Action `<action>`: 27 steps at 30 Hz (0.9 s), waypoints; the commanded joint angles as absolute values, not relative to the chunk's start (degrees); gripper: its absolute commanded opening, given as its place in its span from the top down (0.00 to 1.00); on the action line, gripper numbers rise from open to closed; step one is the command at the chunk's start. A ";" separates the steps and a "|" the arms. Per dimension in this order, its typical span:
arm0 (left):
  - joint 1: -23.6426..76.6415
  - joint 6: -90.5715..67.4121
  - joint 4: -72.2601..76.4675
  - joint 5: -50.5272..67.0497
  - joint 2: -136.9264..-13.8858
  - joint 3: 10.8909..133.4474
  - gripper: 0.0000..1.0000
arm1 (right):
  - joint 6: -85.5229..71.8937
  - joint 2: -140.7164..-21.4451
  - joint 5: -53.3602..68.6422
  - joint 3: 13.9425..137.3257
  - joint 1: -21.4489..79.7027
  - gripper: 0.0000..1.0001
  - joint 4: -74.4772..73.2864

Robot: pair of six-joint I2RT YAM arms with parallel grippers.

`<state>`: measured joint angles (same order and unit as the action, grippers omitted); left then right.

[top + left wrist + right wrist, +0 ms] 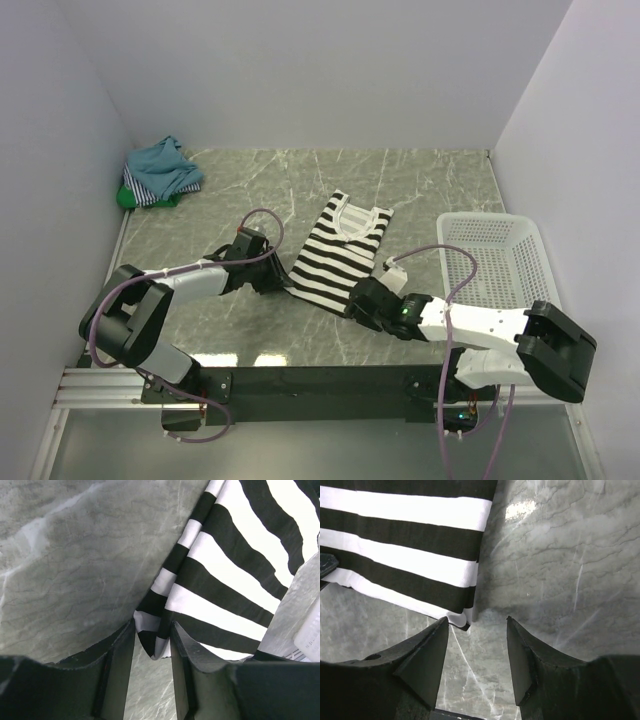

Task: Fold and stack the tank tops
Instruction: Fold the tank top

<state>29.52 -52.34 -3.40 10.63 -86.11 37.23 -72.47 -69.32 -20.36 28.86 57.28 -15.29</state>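
Note:
A black-and-white striped tank top (335,255) lies flat in the middle of the table, neckline to the far side. My left gripper (283,283) is at its near left corner. In the left wrist view that corner (152,640) sits bunched between the open jaws of the left gripper (152,630), against both fingertips. My right gripper (352,305) is low at the near right corner. In the right wrist view this gripper (477,622) is open, and the top's corner (462,617) lies just past the left fingertip. Other tank tops (160,172), teal, striped and green, lie heaped at the far left.
A white lattice basket (495,265) stands at the right side of the table, close beside the right arm. Walls close in the table on the left, far and right sides. The marbled tabletop (250,190) lies bare between the heap and the striped top.

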 commanded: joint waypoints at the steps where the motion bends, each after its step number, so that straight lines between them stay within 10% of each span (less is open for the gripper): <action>1: 29.97 -52.47 -3.87 8.35 -86.92 35.86 0.60 | -73.04 -69.17 -23.73 30.32 56.78 0.43 -15.29; 27: 30.23 -52.29 -3.43 8.79 -87.63 35.42 0.69 | -67.77 -81.03 -19.00 38.23 56.25 0.44 -21.53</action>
<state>29.74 -52.86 -1.52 10.41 -86.24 36.21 -69.10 -79.29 -20.36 36.71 56.36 -19.18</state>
